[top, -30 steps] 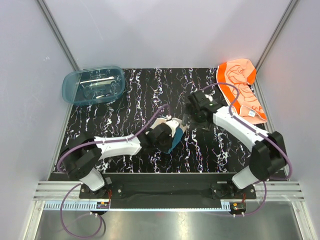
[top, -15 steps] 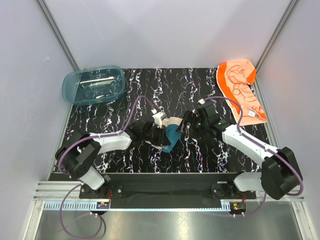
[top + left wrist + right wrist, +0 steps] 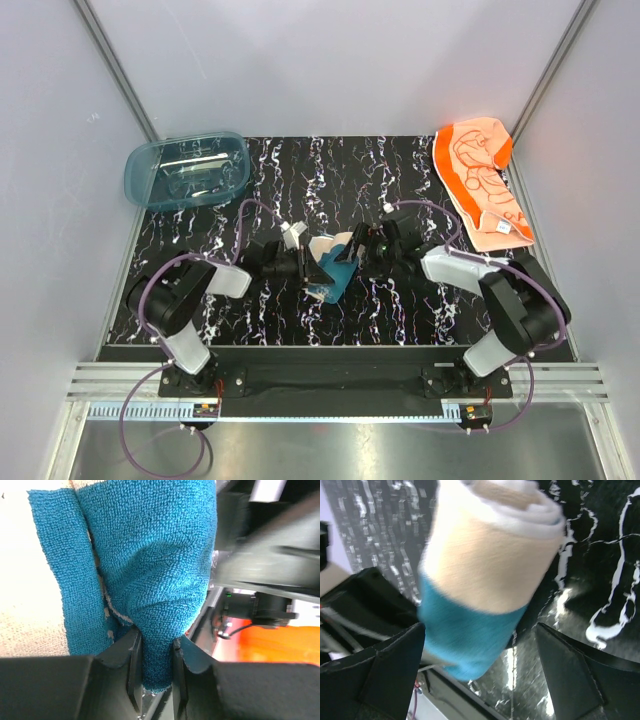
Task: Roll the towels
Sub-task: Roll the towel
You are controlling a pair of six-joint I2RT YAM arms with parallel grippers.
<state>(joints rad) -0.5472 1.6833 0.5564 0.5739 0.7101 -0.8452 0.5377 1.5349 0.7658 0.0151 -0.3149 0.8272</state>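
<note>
**Two pincers close in on one rolled towel**

Two changes stand out over the last second. The right pincer (image 3: 356, 254), which was up and to the right of centre, has swung down and in, and now sits just beside the blue-and-cream towel (image 3: 335, 268) at the middle of the overhead frame. The left arm has folded back towards its base, drawing the left pincer (image 3: 308, 268) and the towel a little to the left.

The left pincer (image 3: 157, 677) is nearly closed, nipping a fold of the towel's blue terry (image 3: 150, 570) between its fingers. In the right wrist view the towel (image 3: 485, 575) shows as a tight roll, cream above and blue below, and the right pincer (image 3: 480, 630) stands wide apart on either side of it, gripping nothing.

My reading is that this first roll is largely formed and a handover or a tidying squeeze is being set up (which of the two I cannot tell). The orange towel (image 3: 482, 180) lies flat and unrolled at the upper right, so much of the task remains.

The tabletop (image 3: 300, 170) is black with white marbling, glossy enough to catch light. A clear blue tub (image 3: 187, 170) sits at the upper left, and plain pale walls enclose the cell.
</note>
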